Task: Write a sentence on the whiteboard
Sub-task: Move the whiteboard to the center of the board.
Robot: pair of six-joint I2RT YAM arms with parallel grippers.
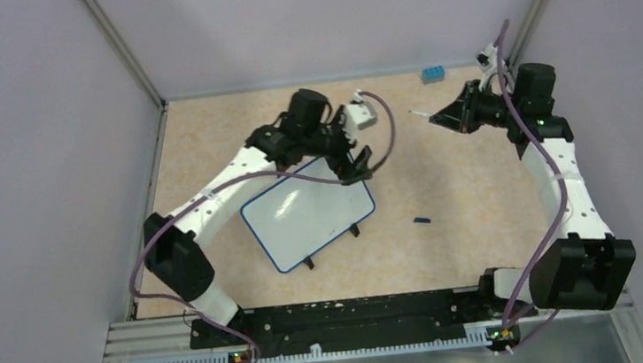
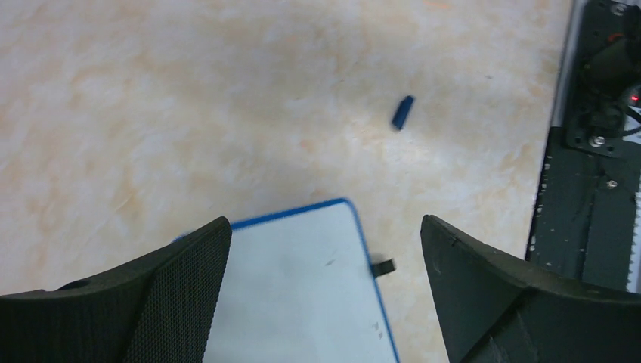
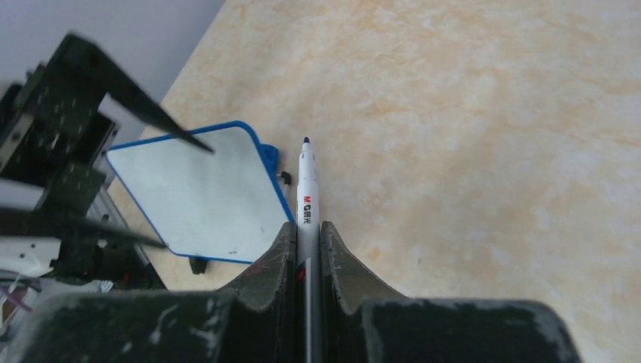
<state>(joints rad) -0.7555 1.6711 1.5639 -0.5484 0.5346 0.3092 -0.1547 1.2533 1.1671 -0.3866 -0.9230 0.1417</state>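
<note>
The whiteboard (image 1: 308, 218) lies flat left of centre, white with a thin blue rim and black clip feet; it also shows in the left wrist view (image 2: 295, 295) and the right wrist view (image 3: 196, 193). No sentence shows on it; its face is blank apart from faint specks. My left gripper (image 1: 359, 165) hovers open and empty over the board's far right corner, its jaws wide apart (image 2: 325, 249). My right gripper (image 1: 447, 116) is at the far right, away from the board, shut on a white marker (image 3: 307, 197) whose uncapped tip (image 3: 305, 141) points left.
A small blue marker cap (image 1: 422, 221) lies on the table right of the board, also in the left wrist view (image 2: 403, 112). A blue block (image 1: 433, 73) sits by the back wall. Grey walls enclose the table. The black base rail (image 1: 349, 317) runs along the near edge.
</note>
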